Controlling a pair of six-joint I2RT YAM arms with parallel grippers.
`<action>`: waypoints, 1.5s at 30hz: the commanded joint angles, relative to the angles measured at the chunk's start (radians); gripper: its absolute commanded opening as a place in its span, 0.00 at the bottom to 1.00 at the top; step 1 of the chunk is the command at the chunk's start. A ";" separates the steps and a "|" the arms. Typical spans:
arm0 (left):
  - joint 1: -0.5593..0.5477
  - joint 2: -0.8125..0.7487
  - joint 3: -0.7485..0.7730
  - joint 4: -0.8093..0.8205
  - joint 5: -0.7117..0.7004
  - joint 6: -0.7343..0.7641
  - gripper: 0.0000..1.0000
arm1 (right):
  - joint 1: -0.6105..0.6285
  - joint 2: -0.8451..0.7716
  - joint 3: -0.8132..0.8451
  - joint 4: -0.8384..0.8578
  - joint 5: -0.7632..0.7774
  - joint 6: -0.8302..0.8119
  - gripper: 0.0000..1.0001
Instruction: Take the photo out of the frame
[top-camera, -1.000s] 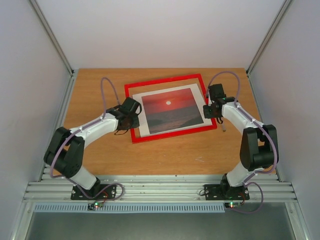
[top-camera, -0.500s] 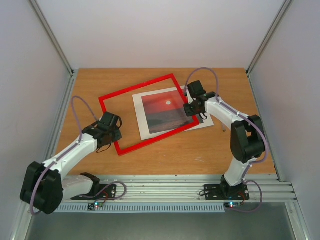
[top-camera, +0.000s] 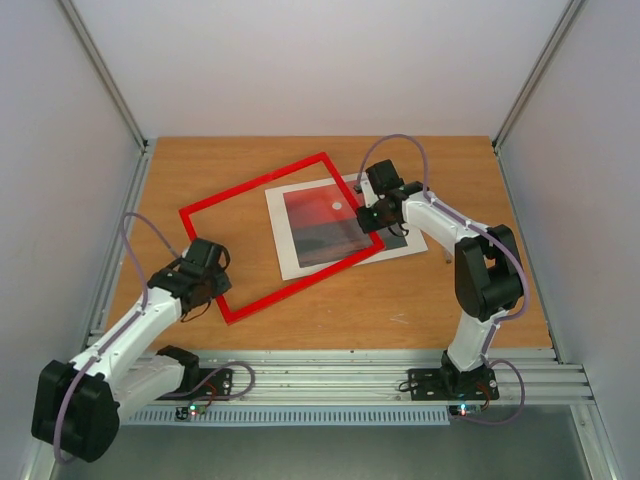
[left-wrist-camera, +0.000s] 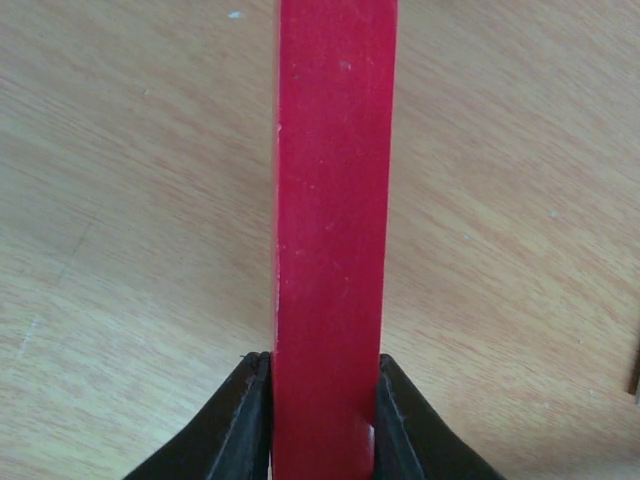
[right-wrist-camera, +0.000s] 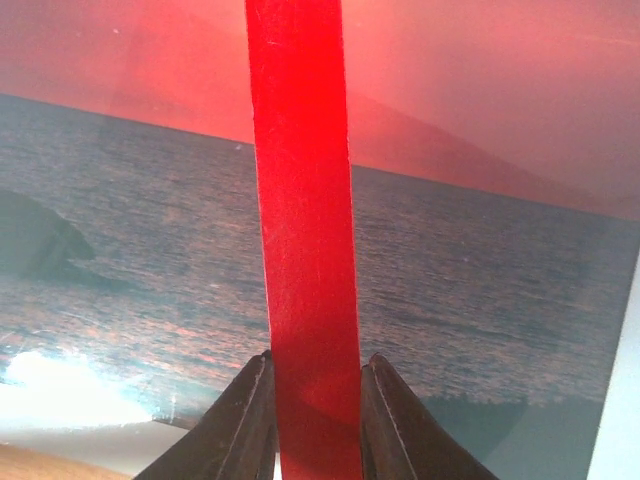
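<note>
Two grippers pinch the frame (top-camera: 253, 184) — the left gripper (top-camera: 208, 272) clamped on its left rail, the right gripper (top-camera: 372, 215) on its right rail — and the photo (right-wrist-camera: 500, 320) lies flat on a white sheet (top-camera: 408, 246) under the frame's right half, out of it. Carry the frame off level, both ends moving together, so its thin rails neither twist nor drag the photo.

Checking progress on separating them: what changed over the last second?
The left claw and right claw carried the thin red rectangular frame leftward and nearer, turning it anticlockwise; it no longer surrounds the sunset photo print. The print stayed on the wooden table; both stayed clamped.
</note>
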 joint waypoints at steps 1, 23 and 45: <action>0.042 -0.047 -0.010 0.086 0.024 -0.109 0.00 | -0.007 0.003 0.019 0.003 -0.024 0.029 0.24; 0.089 -0.221 -0.050 0.055 -0.041 -0.172 0.00 | -0.007 -0.142 -0.062 0.074 -0.221 0.069 0.72; 0.351 0.012 0.016 0.108 -0.034 -0.290 0.01 | -0.007 -0.554 -0.492 0.386 -0.388 0.248 0.98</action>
